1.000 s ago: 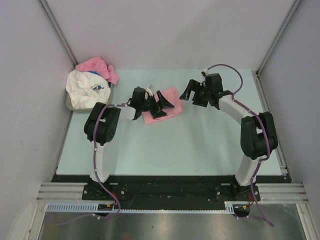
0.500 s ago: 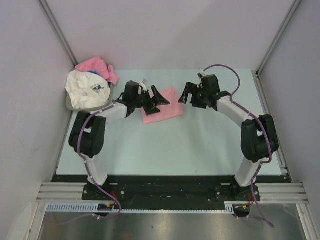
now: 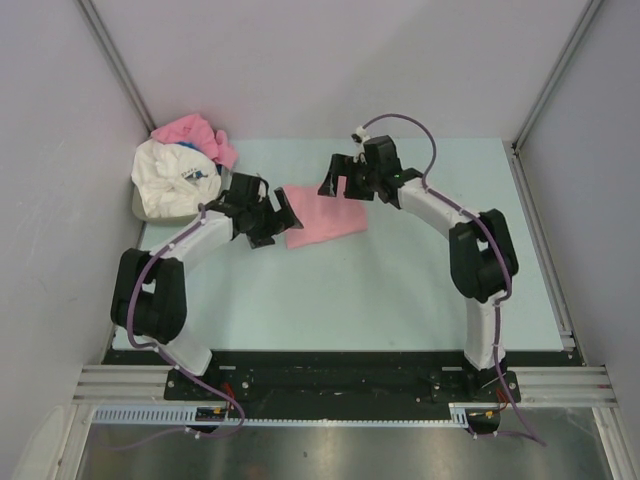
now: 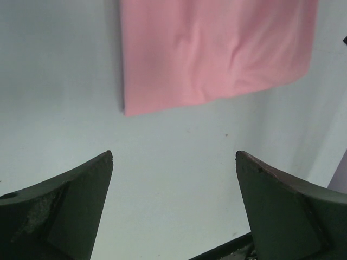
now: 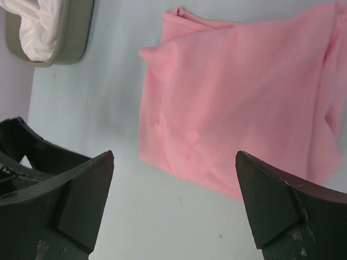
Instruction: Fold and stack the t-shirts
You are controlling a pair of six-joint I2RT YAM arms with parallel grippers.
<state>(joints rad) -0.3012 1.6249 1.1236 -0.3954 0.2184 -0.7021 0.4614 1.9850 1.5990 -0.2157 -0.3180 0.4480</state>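
Since one second ago both arms have moved. The left gripper (image 3: 278,220) has drawn back off the folded pink t-shirt (image 3: 325,212) and now stands at its left edge. The right gripper (image 3: 340,188), which was at the right of this shirt, has come to its far edge.

You can see in both wrist views that each gripper is spread wide, and between the fingers there is only table and cloth below, so neither one holds anything.

The folded pink t-shirt lies flat on the table (image 3: 350,290), a little beyond the middle. From above it looks like a plain rectangle. The right wrist view shows you more: soft creases, a doubled layer at one corner, and an uneven side. The left wrist view shows only the near part of the shirt and bare table in front of the fingers.

Only the top view shows you the whole pile at the far left: a white t-shirt (image 3: 172,178) with a small blue print, and behind it a crumpled pink t-shirt (image 3: 190,132), both in a grey tub (image 3: 137,205). The right wrist view catches just one end of this tub with white cloth in it.

From above, the right gripper covers part of the far edge of the folded shirt, and the left gripper covers its left edge.
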